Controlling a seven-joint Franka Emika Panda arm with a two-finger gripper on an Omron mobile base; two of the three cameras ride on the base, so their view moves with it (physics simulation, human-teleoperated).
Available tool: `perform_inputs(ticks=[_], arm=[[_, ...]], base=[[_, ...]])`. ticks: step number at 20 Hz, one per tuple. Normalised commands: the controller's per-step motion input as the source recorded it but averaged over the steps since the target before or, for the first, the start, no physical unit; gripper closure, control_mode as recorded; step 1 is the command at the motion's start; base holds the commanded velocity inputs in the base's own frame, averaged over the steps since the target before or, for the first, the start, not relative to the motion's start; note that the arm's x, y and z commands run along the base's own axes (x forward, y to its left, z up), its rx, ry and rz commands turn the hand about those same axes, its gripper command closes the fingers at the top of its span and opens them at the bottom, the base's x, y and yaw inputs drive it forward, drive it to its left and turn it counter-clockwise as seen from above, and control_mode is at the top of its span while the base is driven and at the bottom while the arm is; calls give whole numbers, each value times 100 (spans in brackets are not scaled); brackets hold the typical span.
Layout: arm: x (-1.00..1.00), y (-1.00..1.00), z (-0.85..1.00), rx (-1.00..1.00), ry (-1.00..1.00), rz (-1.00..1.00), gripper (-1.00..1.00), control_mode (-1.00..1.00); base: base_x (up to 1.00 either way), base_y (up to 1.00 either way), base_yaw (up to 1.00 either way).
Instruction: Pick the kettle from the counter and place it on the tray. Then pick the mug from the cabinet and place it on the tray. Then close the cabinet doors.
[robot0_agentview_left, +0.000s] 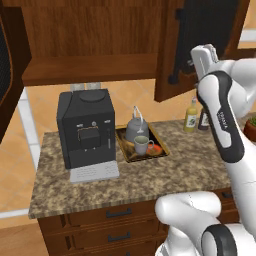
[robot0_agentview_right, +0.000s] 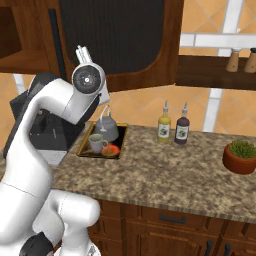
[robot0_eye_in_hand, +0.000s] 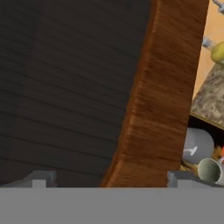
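Left base view: kettle and mug both sit on the tray on the counter beside the coffee machine; the cabinet stands open, right door swung out. Right base view: tray with kettle and mug, two bottles and a potted plant further along. Hand view: gripper jaws spread wide, nothing between them, close against the door's wooden frame.

Orange-tan tiled wall behind, white tile bands at right, dark drawers below.
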Motion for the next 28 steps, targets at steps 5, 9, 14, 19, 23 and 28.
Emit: perform_inputs(ticks=[5, 9, 14, 19, 23, 28], arm=[[87, 29, -24, 0, 8, 0, -100, -100], [91, 13, -30, 0, 3, 0, -100, -100], [77, 7, -35, 0, 0, 0, -100, -100], [61, 0, -33, 0, 0, 0, -100, -100], [55, 0, -26, 0, 3, -3, -100, -100], [33, 0, -23, -3, 6, -4, -100, -100]], base=[[0, 0, 0], [0, 0, 0], [0, 0, 0], [0, 0, 0], [0, 0, 0], [0, 0, 0]])
